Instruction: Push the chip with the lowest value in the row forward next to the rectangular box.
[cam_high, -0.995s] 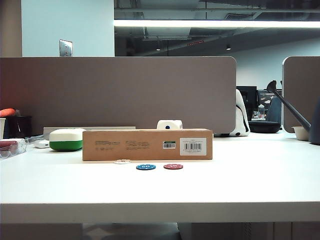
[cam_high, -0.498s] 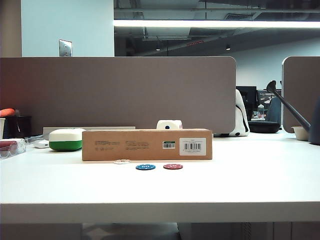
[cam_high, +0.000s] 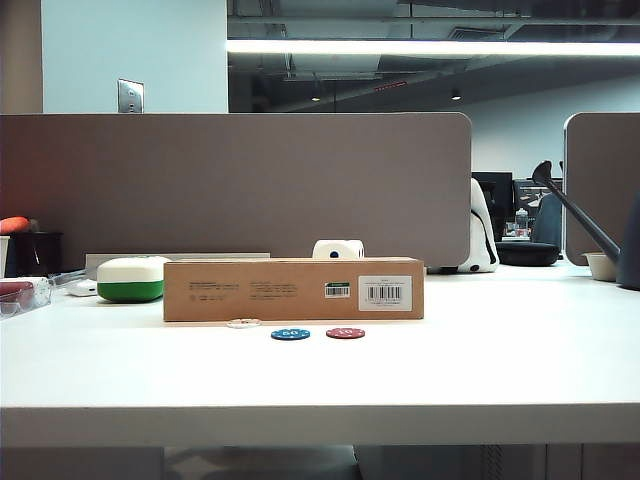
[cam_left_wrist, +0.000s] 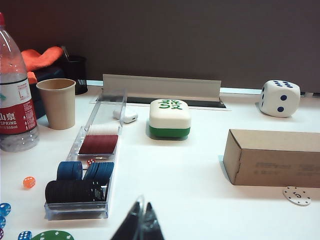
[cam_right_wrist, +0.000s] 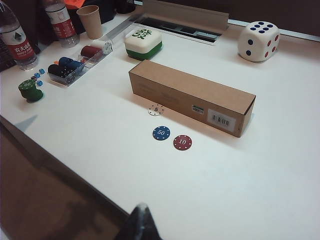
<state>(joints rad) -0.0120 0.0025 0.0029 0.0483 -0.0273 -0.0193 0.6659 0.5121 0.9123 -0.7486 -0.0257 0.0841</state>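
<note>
1. White chip (cam_right_wrist: 156, 109) marked 5: flat on the surface (cam_high: 480, 370), just beside the long front face of the rectangular box (cam_high: 293, 290), near that face's left end in the exterior view; contact with the box not discernible.
2. Blue chip (cam_right_wrist: 161, 133) marked 50 and red chip (cam_right_wrist: 182, 142) marked 10: side by side, nearer the surface's front edge than the white one, apart from the box.
3. Box: lying lengthwise across the middle of the surface, barcode label towards its right end.
4. Behind the box: white-and-green case (cam_left_wrist: 170, 118) towards the back left, big white die (cam_right_wrist: 258, 41) towards the back right.
5. Along the left edge: clear tray (cam_left_wrist: 95, 150) of stacked chips, paper cup (cam_left_wrist: 56, 103), water bottle (cam_left_wrist: 15, 105).
6. Left hand (cam_left_wrist: 141, 226): dark fingertips close together, holding nothing, raised above the left front part of the surface, well apart from the chips.
7. Right hand (cam_right_wrist: 140, 222): only a dark tip visible, above the front edge; opening cannot be told; nothing seen in its hold.
</note>
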